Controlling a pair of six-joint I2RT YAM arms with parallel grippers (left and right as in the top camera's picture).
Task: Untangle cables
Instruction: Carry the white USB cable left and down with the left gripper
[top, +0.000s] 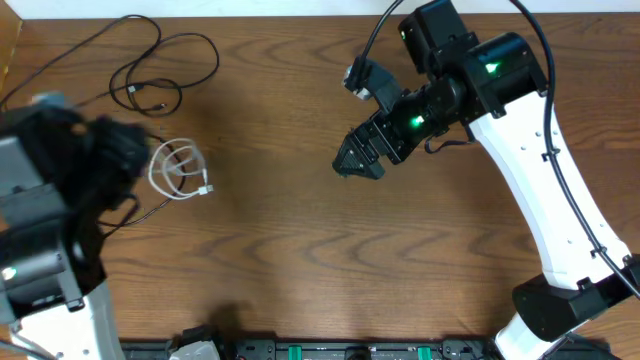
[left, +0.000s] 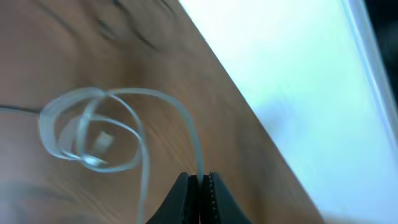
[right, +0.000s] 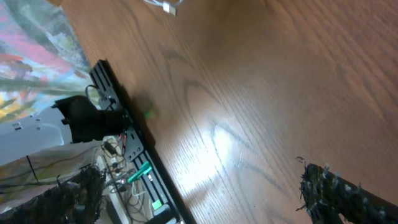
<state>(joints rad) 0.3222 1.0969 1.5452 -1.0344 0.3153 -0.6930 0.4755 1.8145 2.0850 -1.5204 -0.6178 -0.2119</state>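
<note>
A white cable lies coiled at the table's left side, with its plug end on the wood. In the left wrist view my left gripper is shut on a strand of this white cable, whose loops hang in front of it. The left arm is blurred in the overhead view. One black cable loops loosely at the far left. Another black cable runs out from under the left arm. My right gripper hovers over the table's middle, open and holding nothing, its fingers spread wide.
A black rail with electronics and wires runs along the table's front edge. Beyond the table's edge a pale surface fills the upper right of the left wrist view. The right arm's white link crosses the right side.
</note>
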